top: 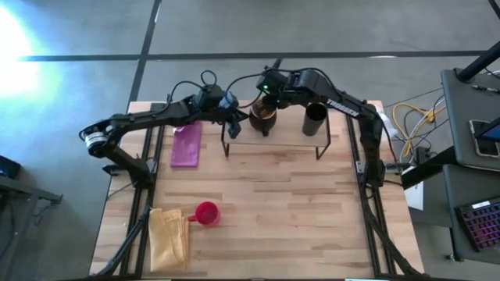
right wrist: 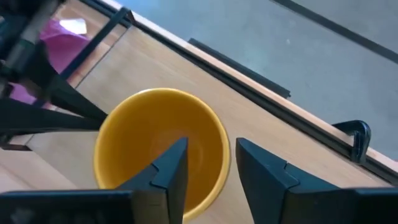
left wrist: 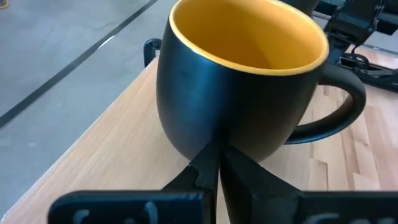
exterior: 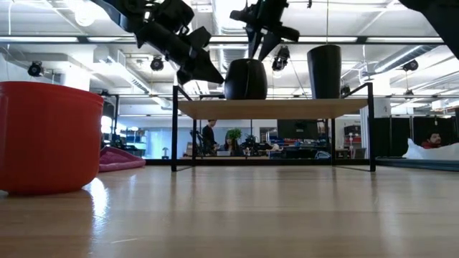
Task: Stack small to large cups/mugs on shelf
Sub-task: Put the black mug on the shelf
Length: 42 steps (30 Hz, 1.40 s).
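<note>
A flat pink-purple pad [top: 187,144] lies on the wooden tabletop [top: 266,211] just left of the shelf, and a folded yellow cloth [top: 169,238] lies near the table's front left corner. Off the table's right side, yellow and white cables [top: 410,121] sit beside a keyboard [top: 478,222]. In the room beyond, a person [exterior: 209,136] stands at cluttered desks.

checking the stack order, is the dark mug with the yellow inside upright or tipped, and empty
Upright and empty: the dark round-bodied mug with the yellow inside stands mouth-up on the light-wood shelf, and the right wrist view shows only bare yellow inside.
</note>
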Tool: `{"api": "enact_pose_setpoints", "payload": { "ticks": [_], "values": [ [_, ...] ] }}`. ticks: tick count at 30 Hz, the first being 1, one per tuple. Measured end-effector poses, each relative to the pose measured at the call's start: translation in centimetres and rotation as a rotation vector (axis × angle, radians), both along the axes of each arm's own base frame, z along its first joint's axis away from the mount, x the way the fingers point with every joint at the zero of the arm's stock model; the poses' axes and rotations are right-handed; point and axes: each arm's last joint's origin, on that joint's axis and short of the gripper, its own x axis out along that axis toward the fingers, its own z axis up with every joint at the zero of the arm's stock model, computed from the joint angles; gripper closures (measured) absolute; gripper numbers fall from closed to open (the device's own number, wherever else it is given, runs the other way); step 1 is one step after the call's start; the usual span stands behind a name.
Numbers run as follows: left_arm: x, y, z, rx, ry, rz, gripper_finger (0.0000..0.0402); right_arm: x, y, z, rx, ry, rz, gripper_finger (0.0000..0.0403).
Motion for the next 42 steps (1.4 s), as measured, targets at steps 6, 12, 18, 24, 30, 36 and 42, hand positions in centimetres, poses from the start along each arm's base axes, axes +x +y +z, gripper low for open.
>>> {"api": "enact_pose_setpoints", "payload": {
  "ticks": [6, 12, 18, 24, 30, 36, 42],
  "values": [
    [0.8, 0.3, -0.9, -0.030, 0.014, -0.023, 0.0402, -1.7, 0.4, 1.7, -0.052, -0.002, -0.032, 0.0277],
    [2.0, 0.9, -0.7, -0.035, 0.009, -0.047, 0.0402, -3.3, 0.8, 2.6, -0.078, 0.026, -0.073, 0.0276],
    [3.7, 1.6, 0.4, 0.001, -0.039, -0.076, 0.0402, -3.6, 1.0, 2.5, -0.064, 0.058, -0.084, 0.0278],
    [4.4, 1.8, 0.3, -0.009, -0.032, -0.092, 0.0402, -3.8, 0.6, 1.9, -0.092, 0.105, -0.134, 0.0289],
    [4.3, 1.7, 0.1, 0.004, -0.004, -0.105, 0.0402, -4.9, -2.0, 1.9, -0.083, 0.111, -0.213, 0.0326],
    [4.2, 1.7, -0.1, -0.004, 0.018, -0.105, 0.0402, -6.8, -6.4, 1.2, 0.030, 0.102, -0.245, 0.0378],
    [3.8, 2.3, 0.2, 0.034, 0.015, -0.083, 0.0402, -6.6, -10.2, -1.6, 0.152, 0.139, -0.171, 0.0394]
  ]
}}
